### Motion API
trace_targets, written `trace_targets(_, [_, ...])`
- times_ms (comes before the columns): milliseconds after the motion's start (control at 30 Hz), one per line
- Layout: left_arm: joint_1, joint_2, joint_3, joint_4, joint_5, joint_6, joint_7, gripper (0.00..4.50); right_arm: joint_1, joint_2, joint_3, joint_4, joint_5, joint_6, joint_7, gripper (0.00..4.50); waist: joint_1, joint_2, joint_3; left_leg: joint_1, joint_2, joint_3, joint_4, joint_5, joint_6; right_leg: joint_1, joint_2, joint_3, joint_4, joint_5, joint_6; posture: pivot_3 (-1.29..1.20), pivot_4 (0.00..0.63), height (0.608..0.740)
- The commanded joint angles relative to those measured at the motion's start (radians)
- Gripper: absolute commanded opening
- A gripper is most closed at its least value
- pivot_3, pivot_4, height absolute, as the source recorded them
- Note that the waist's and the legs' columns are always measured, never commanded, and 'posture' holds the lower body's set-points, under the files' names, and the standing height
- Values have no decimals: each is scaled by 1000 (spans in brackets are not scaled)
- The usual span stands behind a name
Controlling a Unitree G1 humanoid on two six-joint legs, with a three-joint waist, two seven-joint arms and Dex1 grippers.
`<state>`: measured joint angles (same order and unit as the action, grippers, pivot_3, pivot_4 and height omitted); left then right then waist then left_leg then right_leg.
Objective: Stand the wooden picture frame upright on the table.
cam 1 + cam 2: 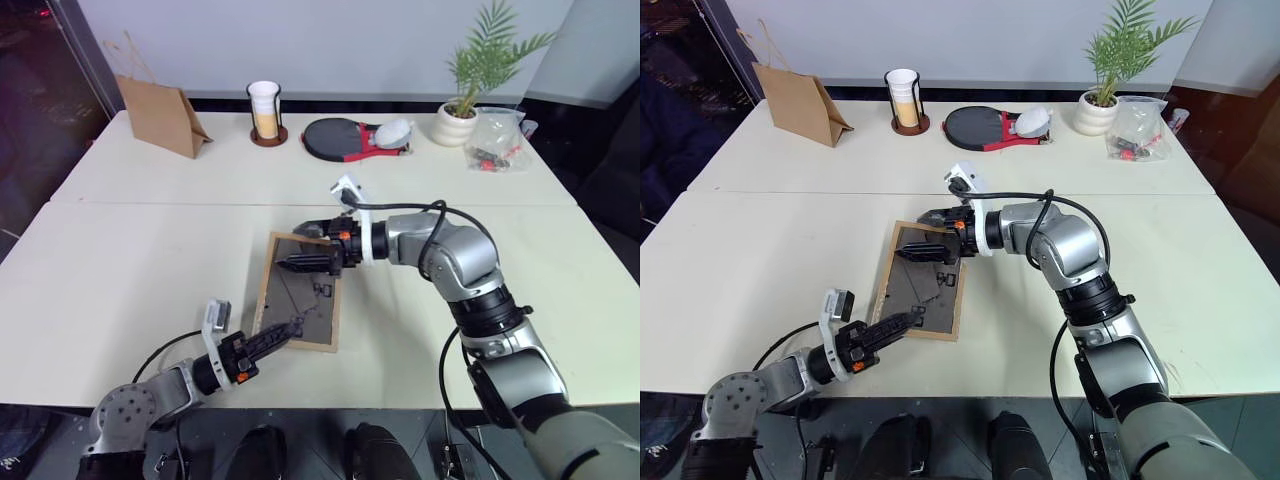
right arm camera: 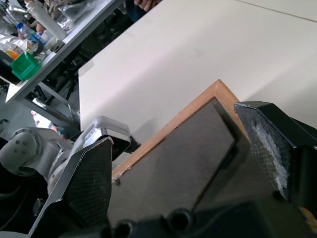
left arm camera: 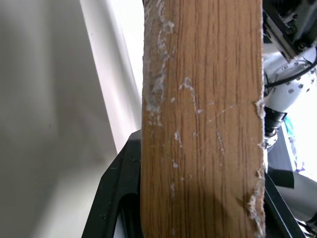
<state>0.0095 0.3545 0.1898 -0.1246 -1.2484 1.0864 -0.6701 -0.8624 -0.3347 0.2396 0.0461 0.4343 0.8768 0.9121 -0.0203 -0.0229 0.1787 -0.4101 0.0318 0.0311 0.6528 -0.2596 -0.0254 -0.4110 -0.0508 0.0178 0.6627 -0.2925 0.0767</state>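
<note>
The wooden picture frame [image 1: 300, 292] is back side up over the near middle of the table [image 1: 120, 280], its dark panel and small clips showing. My left gripper [image 1: 281, 336] is shut on the frame's near wooden edge [image 3: 203, 124], and a black finger [image 3: 114, 198] shows beside the wood. My right gripper [image 1: 302, 248] reaches in from the right, pointing left, and is open over the frame's far end. In the right wrist view its two fingers [image 2: 89, 183] stand wide apart either side of the dark back panel [image 2: 183, 168]. I cannot tell whether they touch it.
Along the far side stand a brown paper bag [image 1: 160, 115], a cup in a black holder [image 1: 266, 112], a black and red paddle [image 1: 340, 138], a potted plant [image 1: 460, 118] and a clear plastic bag [image 1: 497, 140]. A seam [image 1: 150, 203] crosses the tabletop.
</note>
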Motion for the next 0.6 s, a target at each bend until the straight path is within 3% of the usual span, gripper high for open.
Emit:
trace_targets(33, [13,11,-5,6,24,-27,-69,1093,4,0,13,-14,-3,-20,18,4435,-1,0,0,0,0,0,-1,0,0,0,0,0,0,0,0,0,150,740])
trace_targets(300, [26,3,-26,59,98,-74,-153,1093,28,4,41,-54,4,-8,40,4435,-3,2,-1,2,0,0,-4,0,-1,0,0,0,-1,-1,-1,0,150,740])
trace_targets(600, [55,3,-34,91,150,-102,-224,1093,35,3,51,-98,16,6,48,4435,-12,17,-10,3,0,0,-6,0,-1,0,-1,0,-1,-2,-4,0,150,740])
